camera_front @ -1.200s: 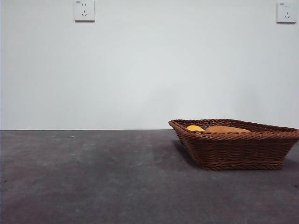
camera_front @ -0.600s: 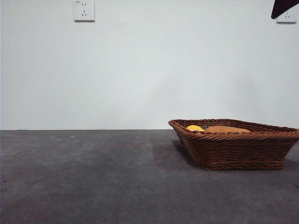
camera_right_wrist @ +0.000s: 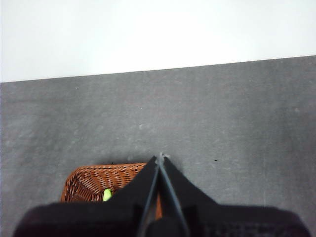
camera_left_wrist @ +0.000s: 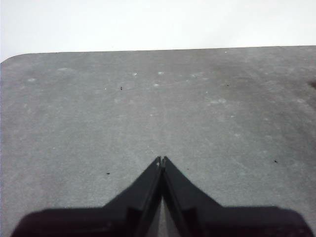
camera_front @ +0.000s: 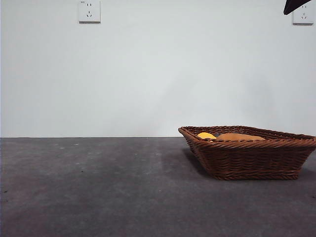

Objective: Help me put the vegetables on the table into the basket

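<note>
The brown woven basket (camera_front: 252, 155) stands on the right of the grey table (camera_front: 98, 187). Over its rim show a yellow corn tip (camera_front: 206, 135) and the brown potato (camera_front: 239, 137); the eggplant's body is hidden. In the right wrist view the basket (camera_right_wrist: 94, 181) lies below my right gripper (camera_right_wrist: 161, 158), whose jaws are shut and empty, and a green stem (camera_right_wrist: 106, 194) peeks out inside. A black tip (camera_front: 295, 5) at the top right corner of the front view is an arm held high. My left gripper (camera_left_wrist: 161, 160) is shut, empty, over bare table.
Two wall sockets (camera_front: 89, 11) sit high on the white wall behind the table. The table's far edge (camera_left_wrist: 158, 49) meets the wall, with a rounded corner in the left wrist view.
A black arm tip has come into the top right corner of the front view and shifted slightly upward. The basket and its contents have not moved.
</note>
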`<state>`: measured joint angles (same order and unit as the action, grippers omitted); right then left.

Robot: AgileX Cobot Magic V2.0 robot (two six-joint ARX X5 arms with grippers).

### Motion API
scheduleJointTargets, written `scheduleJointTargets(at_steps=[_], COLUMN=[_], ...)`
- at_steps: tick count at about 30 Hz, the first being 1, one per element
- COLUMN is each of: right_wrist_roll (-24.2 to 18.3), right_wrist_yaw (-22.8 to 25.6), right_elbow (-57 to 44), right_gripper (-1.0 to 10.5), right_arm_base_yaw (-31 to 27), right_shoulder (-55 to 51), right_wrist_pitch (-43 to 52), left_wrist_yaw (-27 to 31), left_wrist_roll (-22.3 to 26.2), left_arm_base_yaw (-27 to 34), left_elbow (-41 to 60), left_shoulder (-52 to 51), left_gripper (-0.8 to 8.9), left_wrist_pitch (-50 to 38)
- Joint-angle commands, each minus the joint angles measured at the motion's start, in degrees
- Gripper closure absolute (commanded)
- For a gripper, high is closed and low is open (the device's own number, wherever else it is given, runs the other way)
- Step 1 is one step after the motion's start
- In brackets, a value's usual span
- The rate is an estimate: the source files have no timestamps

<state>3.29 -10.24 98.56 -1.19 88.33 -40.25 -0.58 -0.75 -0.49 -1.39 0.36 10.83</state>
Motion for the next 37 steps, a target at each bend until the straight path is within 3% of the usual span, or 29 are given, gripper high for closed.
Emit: scheduleJointTargets(at_steps=[1,10,12,19,24,30,37], right_wrist_roll=[0.59,0.57,0.57,0.57,0.57,0.57,0.59], right_wrist_yaw=[0.26,0.31,-1.64,8.11,9.22,9.22,9.22], right_elbow=[-0.37,-0.37,-0.46,-0.90,-4.66,-24.68,-56.26], right_gripper=[9.5,9.5,9.5,9.5,9.5,9.5,9.5], right_arm_base_yaw=[0.04,0.04,0.15,-1.11,-0.66,-0.59,-0.59], right_shoulder=[0.33,0.35,0.55,0.72,-1.90,-14.16,-38.01], right_wrist_pitch=[0.37,0.81,0.85,0.90,2.84,18.12,33.59], left_wrist_yaw=[0.17,0.17,0.17,0.15,0.17,0.17,0.17], left_wrist_roll=[-0.55,-0.55,-0.55,-0.55,-0.55,-0.55,-0.55], left_arm_base_yaw=[0.22,3.26,3.96,4.44,4.44,4.44,4.44], left_elbow=[0.68,0.68,0.68,0.66,0.66,0.66,0.66], left_shoulder=[-0.15,-0.15,-0.15,0.52,0.92,0.92,0.94], left_gripper=[8.17,8.17,8.17,8.17,8.17,8.17,8.17], left_wrist_pitch=[-0.61,-0.61,-0.59,-0.57,-0.55,-0.57,-0.57])
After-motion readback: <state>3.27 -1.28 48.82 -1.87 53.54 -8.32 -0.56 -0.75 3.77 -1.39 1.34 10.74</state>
